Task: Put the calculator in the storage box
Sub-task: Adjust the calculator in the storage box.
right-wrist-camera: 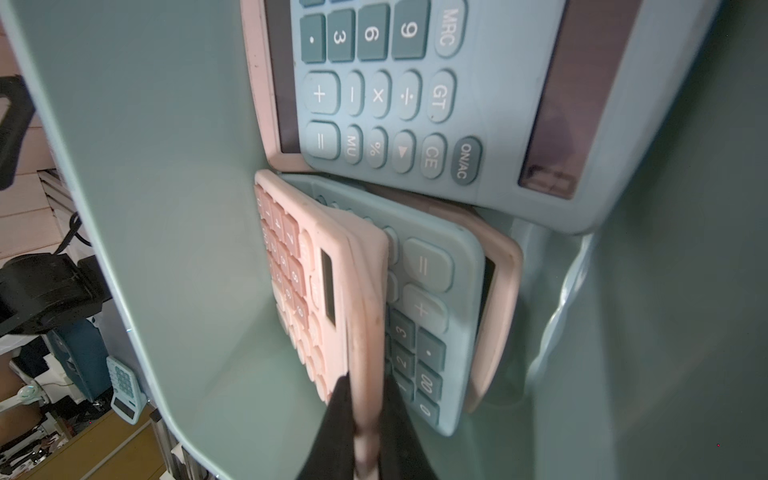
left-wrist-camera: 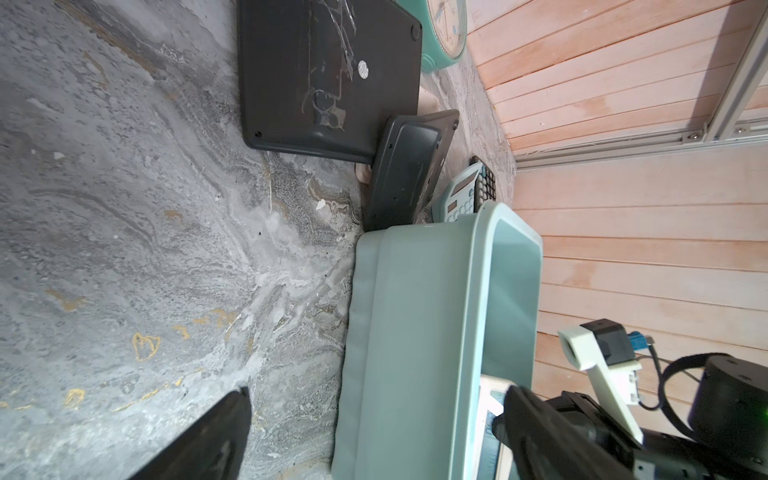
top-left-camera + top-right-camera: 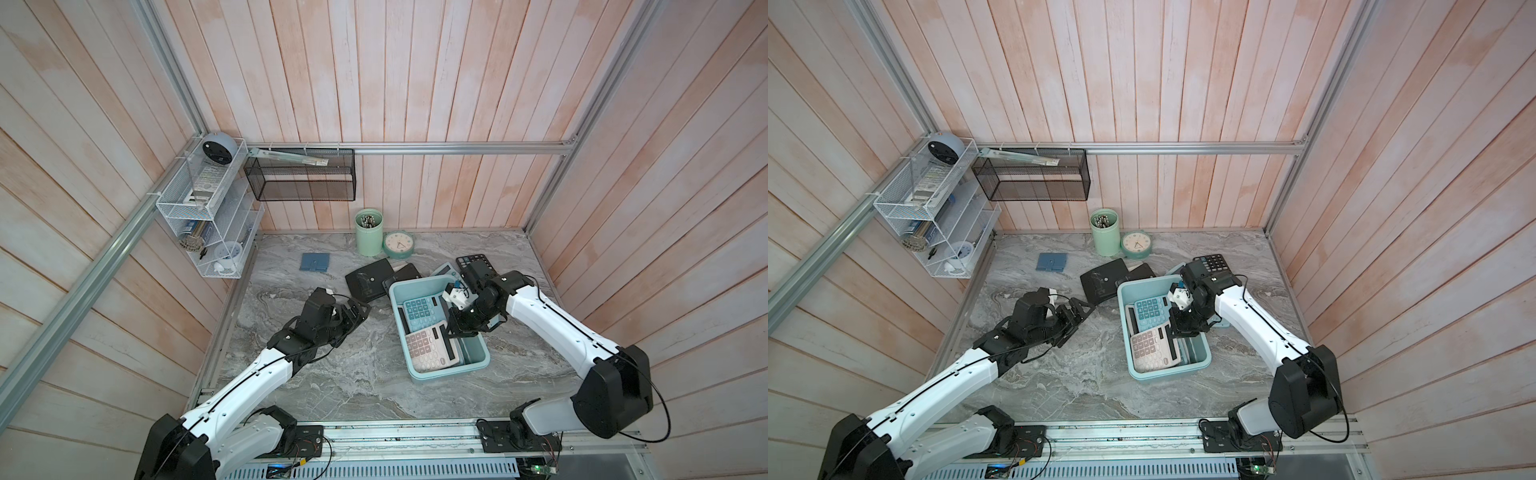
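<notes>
Since your right gripper (image 1: pixel 365 384) is closed tight on a thin edge of the pink calculator (image 1: pixel 332 291), you have the task's thing in hand. It is inside the box (image 3: pixel 453 372), tilted, with its low side resting on a blue calculator (image 1: pixel 432 299) beneath it. In both top views it lies at the near end of the box, and a second blue calculator (image 3: pixel 419 309) lies at the far end. Your left gripper (image 3: pixel 355 318) is spread as wide as it goes, holds nothing, and hovers over the table (image 3: pixel 332 374) beside the box.

Expect the pink calculator to be light and stiff, a hard plastic shell that does not bend. It is also smooth, so a pinch on so narrow a rim probably lets it pivot or slide. The keys give under pressure, and the dark window is likely the fragile part. Keep the fingers on the bare frame, near the middle of an edge rather than at a corner.
</notes>
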`<state>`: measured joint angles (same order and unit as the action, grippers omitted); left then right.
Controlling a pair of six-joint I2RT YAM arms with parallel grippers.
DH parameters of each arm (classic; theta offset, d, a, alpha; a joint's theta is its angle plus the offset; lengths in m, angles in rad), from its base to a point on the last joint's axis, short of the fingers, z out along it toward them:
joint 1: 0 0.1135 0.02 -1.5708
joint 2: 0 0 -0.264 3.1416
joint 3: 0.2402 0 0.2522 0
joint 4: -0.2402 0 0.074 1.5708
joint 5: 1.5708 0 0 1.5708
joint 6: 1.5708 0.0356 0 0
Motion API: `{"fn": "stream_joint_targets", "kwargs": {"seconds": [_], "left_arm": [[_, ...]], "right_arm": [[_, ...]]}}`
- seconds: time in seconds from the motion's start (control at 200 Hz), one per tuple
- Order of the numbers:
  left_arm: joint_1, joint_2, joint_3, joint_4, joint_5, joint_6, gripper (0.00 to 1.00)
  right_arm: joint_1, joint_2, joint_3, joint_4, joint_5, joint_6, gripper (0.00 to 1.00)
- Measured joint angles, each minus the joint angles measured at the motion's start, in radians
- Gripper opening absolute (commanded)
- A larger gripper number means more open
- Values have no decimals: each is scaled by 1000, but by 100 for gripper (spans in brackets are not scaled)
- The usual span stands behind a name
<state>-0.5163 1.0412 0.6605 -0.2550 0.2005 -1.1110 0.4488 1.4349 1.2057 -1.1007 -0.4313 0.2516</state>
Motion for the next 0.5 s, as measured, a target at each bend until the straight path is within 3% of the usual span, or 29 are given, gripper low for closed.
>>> {"fn": "stream_joint_targets", "kwargs": {"seconds": [0.5], "left_arm": [[0, -16, -3, -3, 1, 1, 100]], "right_arm": [[-144, -44, 172, -281, 1, 26, 0]]}}
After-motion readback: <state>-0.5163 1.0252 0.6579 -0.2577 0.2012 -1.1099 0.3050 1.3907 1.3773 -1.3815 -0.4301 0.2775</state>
